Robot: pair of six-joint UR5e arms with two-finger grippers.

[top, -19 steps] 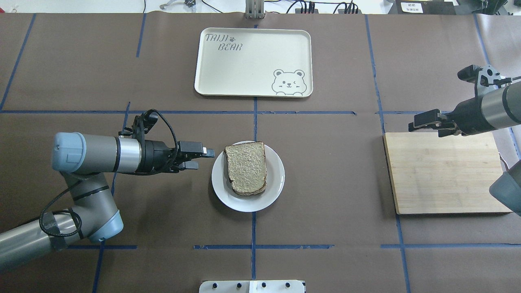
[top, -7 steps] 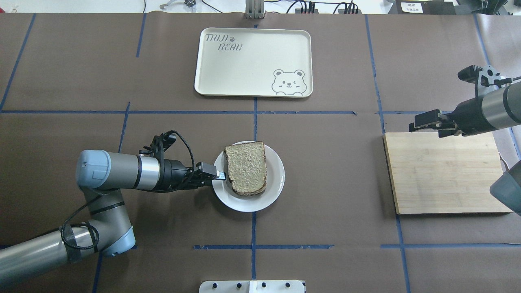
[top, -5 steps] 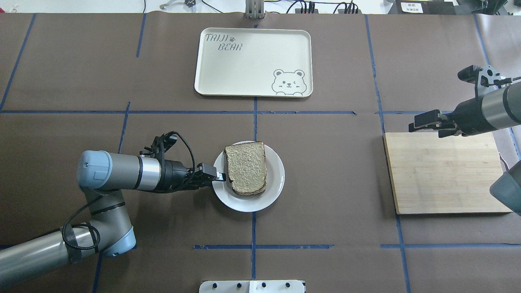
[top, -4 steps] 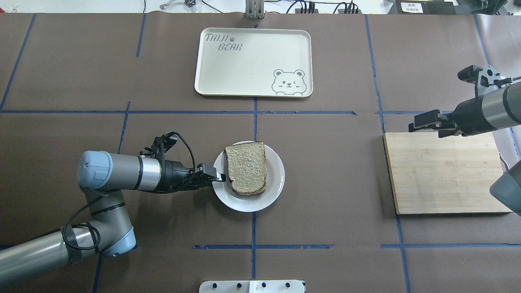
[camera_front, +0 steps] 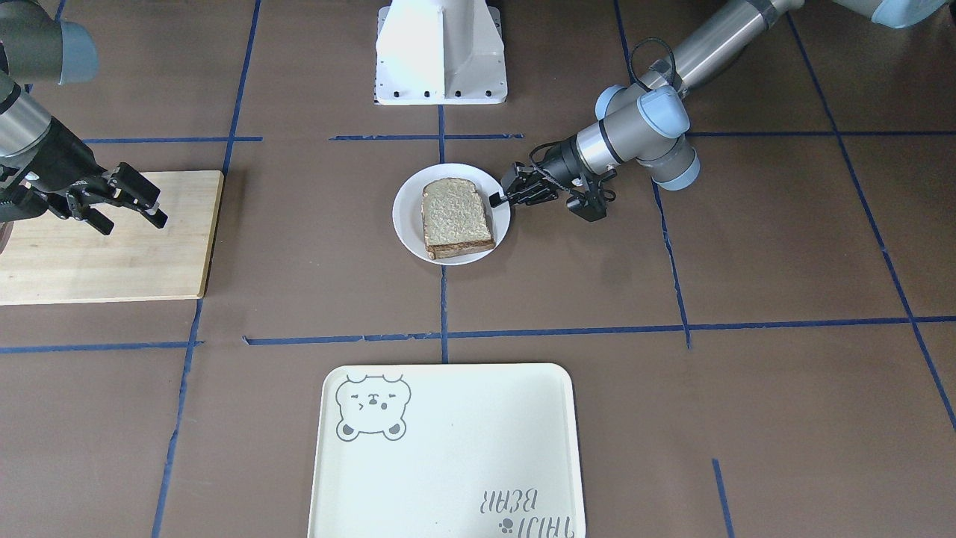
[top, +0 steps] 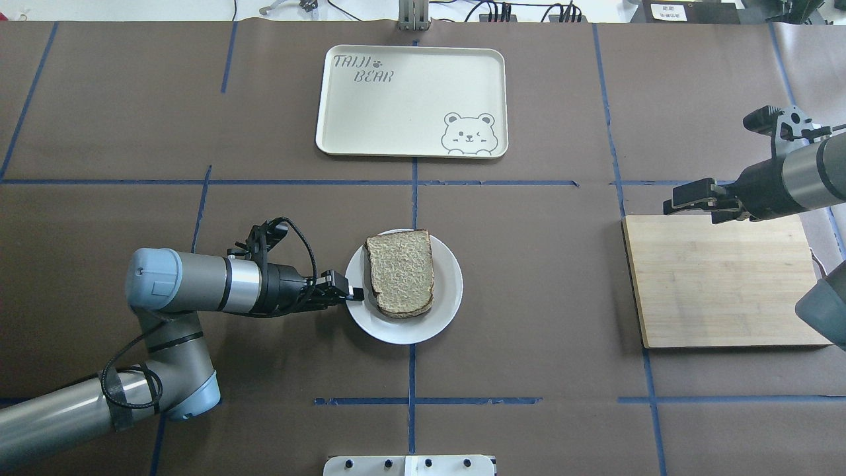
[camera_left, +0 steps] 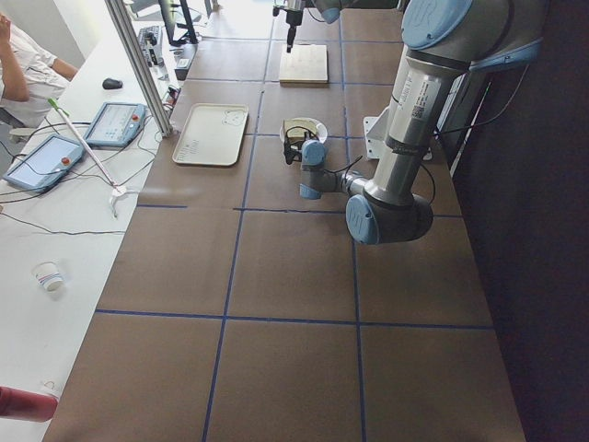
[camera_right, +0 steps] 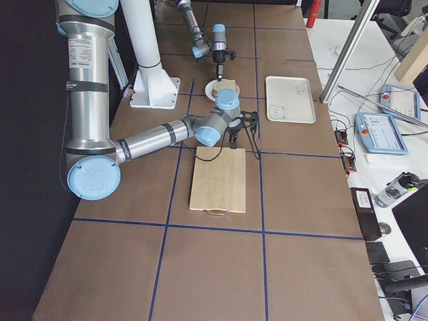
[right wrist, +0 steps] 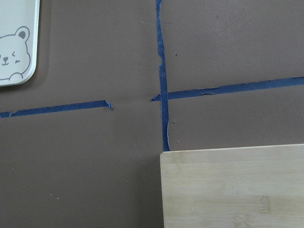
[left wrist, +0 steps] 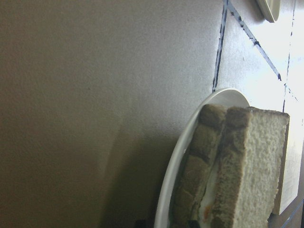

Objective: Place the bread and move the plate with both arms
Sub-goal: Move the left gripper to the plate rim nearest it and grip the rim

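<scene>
At nine o'clock on the plate (top: 451, 291), the left end effector (top: 357, 294) is still closing on the rim; bread (top: 400, 272) aboard, transport likely next.

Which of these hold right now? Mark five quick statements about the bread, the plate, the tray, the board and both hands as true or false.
1. The bread lies on the plate. True.
2. The left hand is at the plate's rim. True.
3. The right hand holds a slice of bread. False: it is open and holds nothing, at the far edge of the cutting board.
4. The plate stands on the tray. False: it sits on the table, apart from the tray.
5. The cutting board lies on the robot's right side. True.
</scene>
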